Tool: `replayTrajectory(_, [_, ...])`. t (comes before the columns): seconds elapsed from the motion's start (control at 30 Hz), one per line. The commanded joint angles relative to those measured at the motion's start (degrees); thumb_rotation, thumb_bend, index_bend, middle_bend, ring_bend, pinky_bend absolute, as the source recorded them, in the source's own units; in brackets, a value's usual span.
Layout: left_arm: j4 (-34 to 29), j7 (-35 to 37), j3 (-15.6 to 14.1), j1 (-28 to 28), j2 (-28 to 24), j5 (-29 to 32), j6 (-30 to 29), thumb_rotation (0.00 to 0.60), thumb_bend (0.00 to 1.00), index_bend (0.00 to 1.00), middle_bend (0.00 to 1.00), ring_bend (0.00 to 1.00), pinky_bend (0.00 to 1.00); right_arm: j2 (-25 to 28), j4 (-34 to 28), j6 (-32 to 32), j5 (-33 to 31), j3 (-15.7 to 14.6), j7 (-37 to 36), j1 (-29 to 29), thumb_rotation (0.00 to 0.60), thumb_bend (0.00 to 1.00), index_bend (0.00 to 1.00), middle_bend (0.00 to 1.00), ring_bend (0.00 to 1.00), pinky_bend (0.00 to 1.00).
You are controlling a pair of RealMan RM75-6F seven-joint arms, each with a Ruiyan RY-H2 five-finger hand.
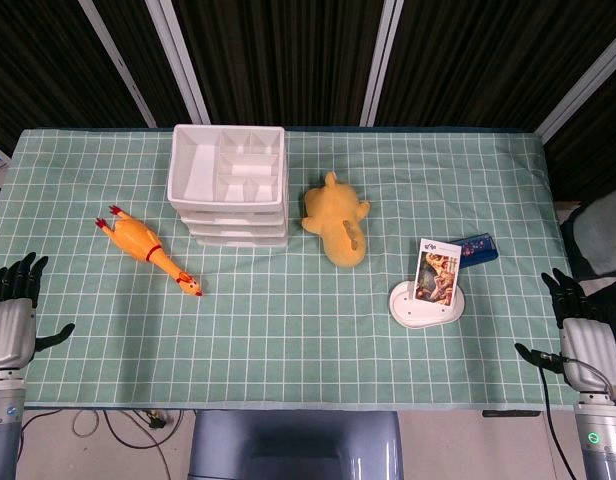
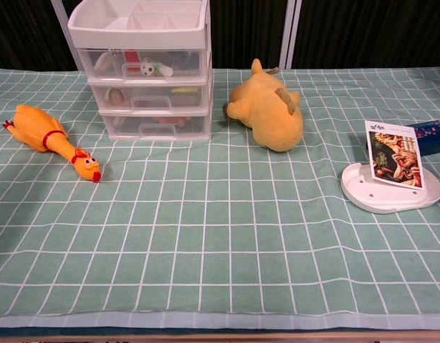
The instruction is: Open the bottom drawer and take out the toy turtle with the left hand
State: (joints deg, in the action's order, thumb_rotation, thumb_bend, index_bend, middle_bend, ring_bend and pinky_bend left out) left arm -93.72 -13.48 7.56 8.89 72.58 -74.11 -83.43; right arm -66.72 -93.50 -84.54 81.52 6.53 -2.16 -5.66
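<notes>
Green checked tablecloth (image 1: 288, 330) covers your table. White three-drawer organizer (image 2: 148, 78) at back left, all drawers closed; bottom drawer (image 2: 157, 126) holds something reddish, can't confirm the toy turtle. Yellow plush (image 2: 268, 113) right of it, rubber chicken (image 2: 52, 139) left, white stand (image 2: 391, 191) with picture card (image 2: 395, 161). Your left hand (image 1: 13, 305) and right hand (image 1: 578, 320) sit at the near edge, fingers spread, empty.

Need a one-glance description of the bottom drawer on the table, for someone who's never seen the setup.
On the green checked tablecloth, find the white plastic drawer unit at the back left, between the rubber chicken and the yellow plush toy. It has three stacked clear-fronted drawers under an open divided tray. The bottom drawer is the lowest one, resting on the cloth, closed.
</notes>
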Motion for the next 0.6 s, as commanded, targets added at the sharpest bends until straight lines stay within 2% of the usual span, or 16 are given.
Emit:
replayTrajectory(0.03, [0.02, -0.02, -0.02, 0.01, -0.02, -0.01, 0.04, 0.6, 0.1, 0.0, 0.0, 0.0, 0.0, 0.04, -0.03, 0.1, 0.02, -0.02, -0.08, -0.01, 0.6, 0.07, 0.0, 0.0, 0.0, 0.18])
replayTrajectory(0.6, [-0.94, 0.2, 0.23, 0.67, 0.07, 0.12, 1.07, 0.6, 0.1, 0.0, 0.0, 0.0, 0.0, 0.66, -0.5, 1.77, -0.73, -0.23, -0.28, -0.2, 0.6, 0.07, 0.0, 0.0, 0.0, 0.18])
